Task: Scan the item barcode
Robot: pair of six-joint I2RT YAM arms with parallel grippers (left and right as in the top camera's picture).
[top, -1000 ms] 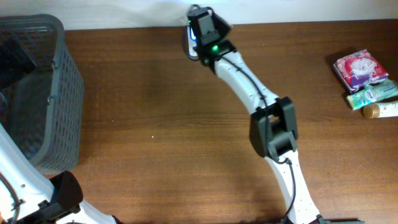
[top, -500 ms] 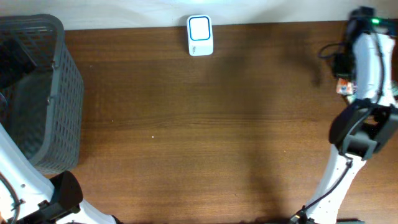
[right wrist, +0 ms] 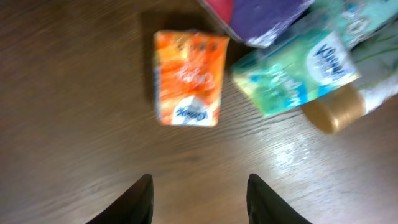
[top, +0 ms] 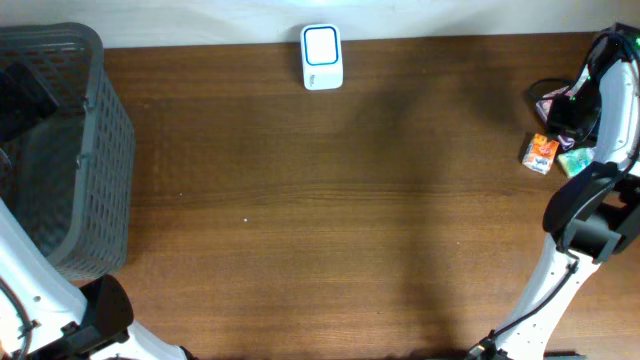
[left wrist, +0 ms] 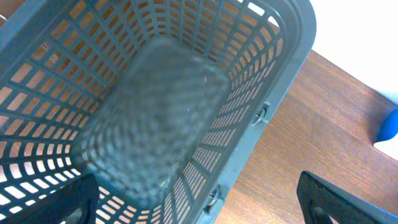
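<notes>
Last step likely, item already scanned and set down | right end effector (right wrist: 200, 198) released, empty, above bare surface (right wrist: 74, 124) just short of orange packet (right wrist: 188, 78) lying flat | next you draw back, leaving packet where it lies.

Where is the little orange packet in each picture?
Overhead: orange packet, far right, a bit above the middle.
Left wrist: not in it; only the grey basket shows.
Right wrist: orange packet in the upper middle, lying flat.
Shared landmark: the green tissue pack just right of it in both.
</notes>
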